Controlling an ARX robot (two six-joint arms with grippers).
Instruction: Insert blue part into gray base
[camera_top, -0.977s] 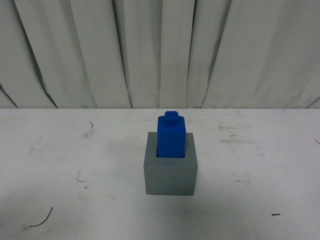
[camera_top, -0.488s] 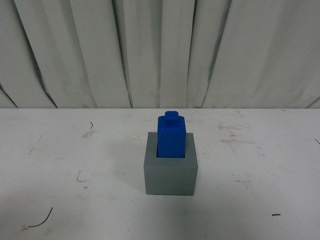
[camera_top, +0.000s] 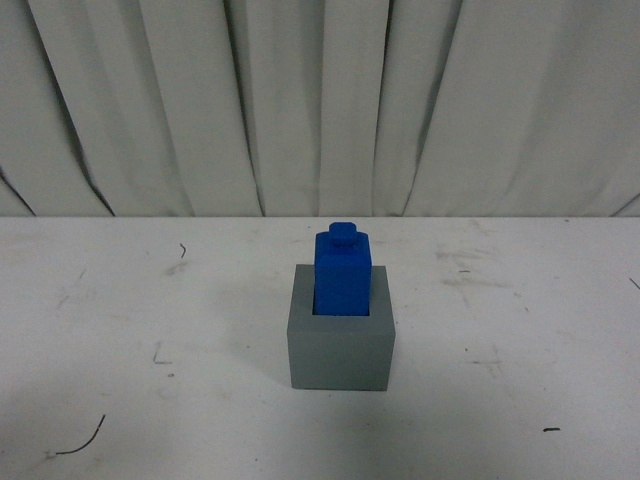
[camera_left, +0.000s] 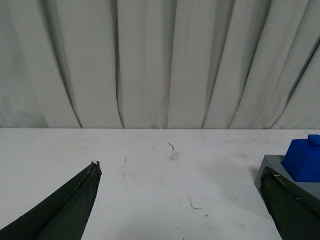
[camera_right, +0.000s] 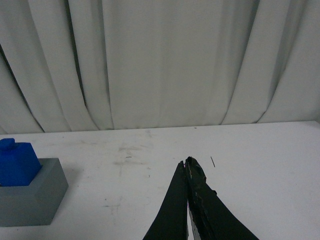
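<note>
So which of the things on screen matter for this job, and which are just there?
Job:
blue part, standing in the base's recess
gray base

Just there:
white table, scuffed
curtain behind
left tool open, right tool shut, both holding nothing

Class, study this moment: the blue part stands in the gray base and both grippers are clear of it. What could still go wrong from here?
1. The blue part rises well above the gray base; it may not be fully seated, though the recess depth is hidden.
2. The open left gripper is well back from the base, but a move toward it might nudge it.
3. The right gripper is shut and also well back, a lesser risk.
</note>
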